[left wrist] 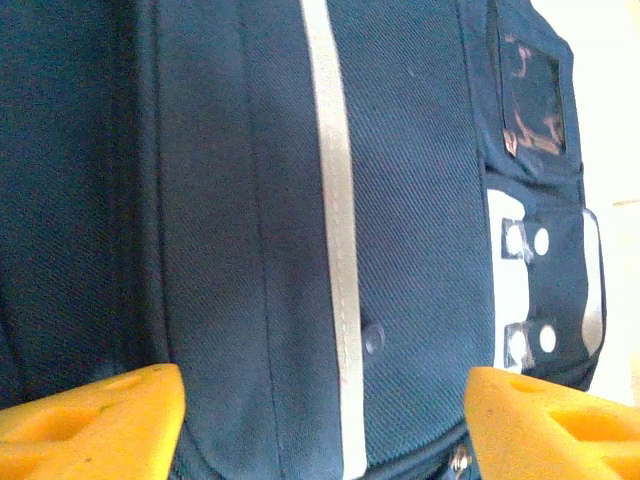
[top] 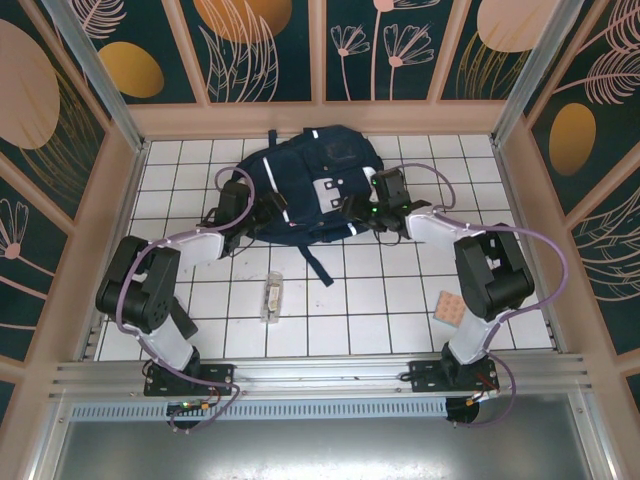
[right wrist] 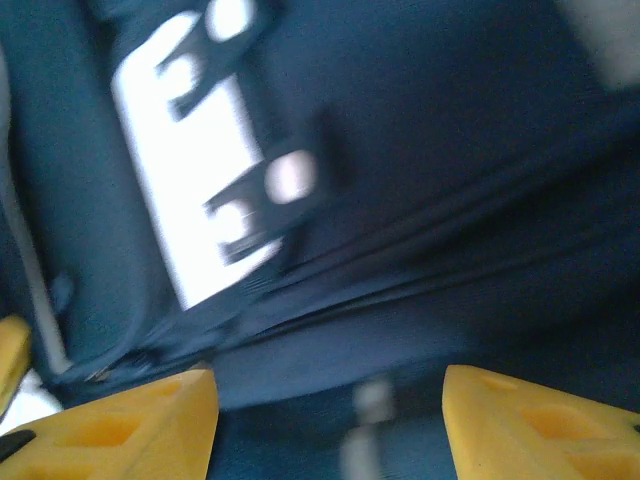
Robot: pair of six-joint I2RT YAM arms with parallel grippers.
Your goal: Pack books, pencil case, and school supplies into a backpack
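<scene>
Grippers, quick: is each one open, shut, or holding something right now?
Left gripper: open, fingers apart over the backpack.
Right gripper: open, also over the backpack.

The top view looks steeply down from high above the near edge onto the whole tiled bench (top: pixel 400 300). Both wrist views sit very close to the backpack (top: pixel 310 185), sharing its pale-patched front; the right one is blurred, perhaps tilted.

White tiled tabletop (top: pixel 350 310) within dark floral wall panels (top: pixel 270 50)
</scene>
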